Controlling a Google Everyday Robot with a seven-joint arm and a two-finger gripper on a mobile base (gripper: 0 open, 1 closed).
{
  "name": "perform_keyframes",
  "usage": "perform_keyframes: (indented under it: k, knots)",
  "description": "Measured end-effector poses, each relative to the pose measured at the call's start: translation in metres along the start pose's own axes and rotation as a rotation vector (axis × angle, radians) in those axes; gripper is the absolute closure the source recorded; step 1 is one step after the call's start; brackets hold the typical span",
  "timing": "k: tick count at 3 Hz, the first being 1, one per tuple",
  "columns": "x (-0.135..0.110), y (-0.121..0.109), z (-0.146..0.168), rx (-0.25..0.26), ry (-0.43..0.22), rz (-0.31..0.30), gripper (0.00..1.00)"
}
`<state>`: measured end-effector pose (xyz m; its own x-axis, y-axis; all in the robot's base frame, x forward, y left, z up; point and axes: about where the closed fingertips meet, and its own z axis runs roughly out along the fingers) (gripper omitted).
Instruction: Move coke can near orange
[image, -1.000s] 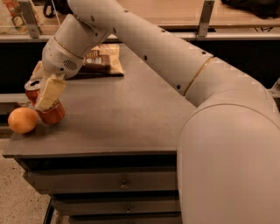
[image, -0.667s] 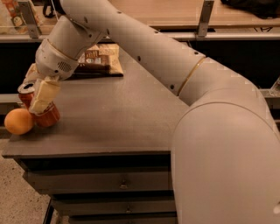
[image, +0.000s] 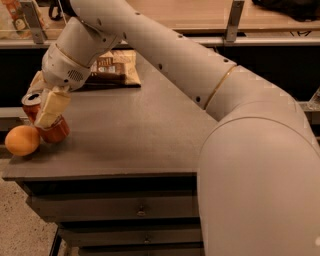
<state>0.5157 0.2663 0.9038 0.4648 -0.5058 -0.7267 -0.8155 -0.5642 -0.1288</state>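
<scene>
The gripper's (image: 44, 113) fingers (image: 51, 106) are opening around the tilted red cylindrical coke can (image: 59, 131) just beside the round orange (image: 21, 140) on the grey worktop (image: 135, 132).

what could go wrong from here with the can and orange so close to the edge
1. The coke can is tilted in the gripper, which is opening around it at the left edge of the table; released like this, it may tip over.
2. The orange sits right beside the can near the table's corner; a nudge could roll it off.
</scene>
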Motion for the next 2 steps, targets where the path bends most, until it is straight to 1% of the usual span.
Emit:
perform_keyframes:
  k: [1, 2]
  knots:
    - [0.0051, 0.0005, -0.0026, 0.005, -0.01, 0.005, 0.14]
    - [0.0102, 0.0002, -0.0058, 0.012, -0.026, 0.016, 0.0]
